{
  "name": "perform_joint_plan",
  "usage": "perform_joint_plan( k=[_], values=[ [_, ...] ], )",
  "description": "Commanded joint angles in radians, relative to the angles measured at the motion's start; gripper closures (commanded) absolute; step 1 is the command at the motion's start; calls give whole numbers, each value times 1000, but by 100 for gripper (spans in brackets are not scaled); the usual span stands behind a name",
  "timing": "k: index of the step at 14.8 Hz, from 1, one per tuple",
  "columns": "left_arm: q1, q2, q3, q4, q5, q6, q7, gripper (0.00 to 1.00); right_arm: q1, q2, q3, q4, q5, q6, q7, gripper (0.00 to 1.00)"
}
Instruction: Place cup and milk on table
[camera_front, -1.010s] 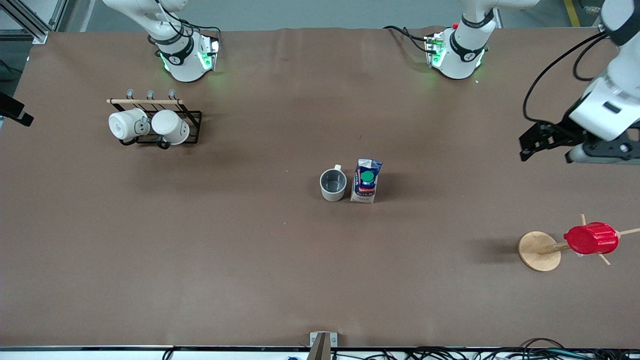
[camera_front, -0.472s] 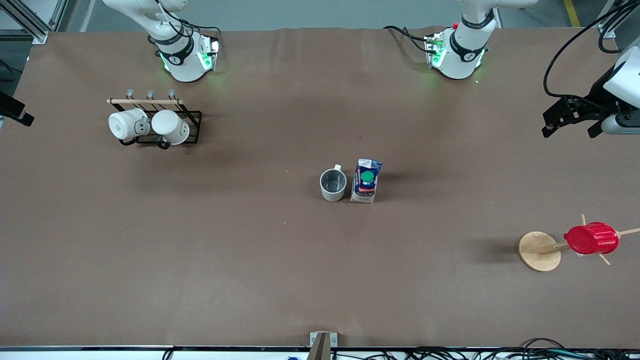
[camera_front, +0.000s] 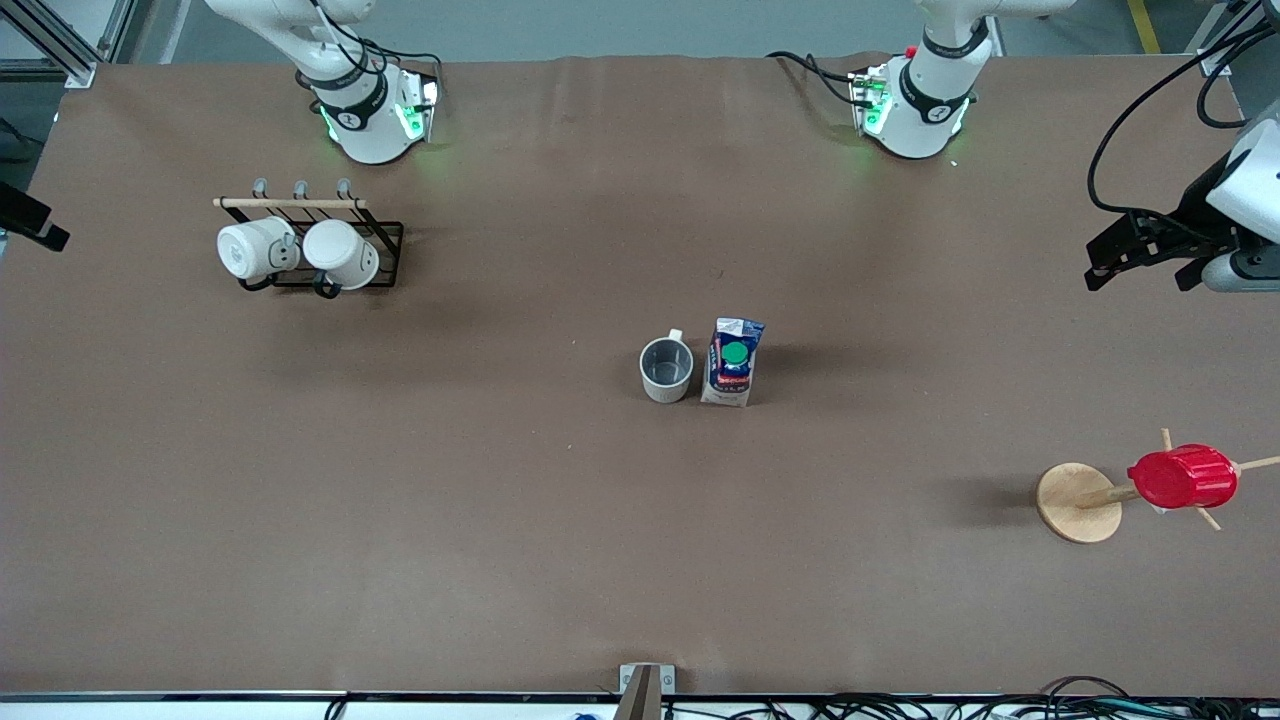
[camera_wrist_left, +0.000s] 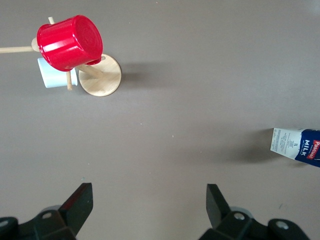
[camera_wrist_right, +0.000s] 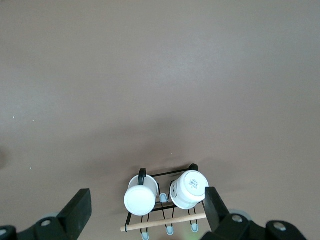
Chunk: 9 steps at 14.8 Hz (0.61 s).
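Note:
The cup (camera_front: 666, 369), off-white with a grey inside, stands upright in the middle of the table (camera_front: 500, 520). The blue-and-white milk (camera_front: 733, 362) with a green cap stands right beside it, toward the left arm's end. Its edge also shows as the milk (camera_wrist_left: 297, 147) in the left wrist view. My left gripper (camera_front: 1138, 280) hangs open and empty over the table's edge at the left arm's end, well away from both; its left gripper (camera_wrist_left: 148, 192) fingers frame bare table. My right gripper (camera_wrist_right: 146, 200) is open and empty, high over the mug rack.
A black wire rack (camera_front: 385, 255) holds two white mugs (camera_front: 250, 250) lying on their sides near the right arm's base. A wooden peg stand (camera_front: 1078, 502) carries a red ribbed cup (camera_front: 1182, 477) at the left arm's end, nearer the front camera.
The left gripper has drawn back toward the left arm's end of the table, away from the milk. Cup, milk and right arm have not moved.

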Motion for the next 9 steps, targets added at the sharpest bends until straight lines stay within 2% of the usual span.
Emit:
perform_joint_plan(
  k=[1,9],
  values=[
    [12,31,-11,49,-19,-17,3,0,-6,-27,6,-26,3,-1,-10,0],
    [15,78,-10,99,-19,-50,0,0,-10,-27,3,-26,4,-1,-19,0]
  ],
)
